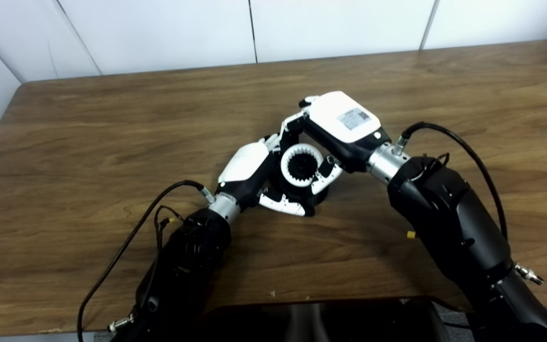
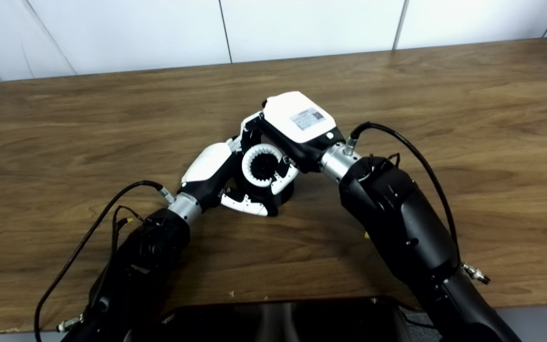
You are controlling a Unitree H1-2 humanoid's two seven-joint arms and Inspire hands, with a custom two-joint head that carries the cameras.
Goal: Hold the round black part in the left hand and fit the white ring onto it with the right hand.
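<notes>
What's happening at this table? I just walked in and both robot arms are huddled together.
The robot is putting two parts together over the wooden table. Its left hand grips the round black part from the side and below, while the right hand reaches in from above with its fingers on the white ring. The toothed ring already sits around the black part's centre; whether it is fully seated cannot be told. Both hands are closed on their parts.

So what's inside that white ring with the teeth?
A dark, round, toothed piece shows inside the white ring, likely the round black part. The fingers of the left hand and right hand cover whatever lies beneath.
</notes>
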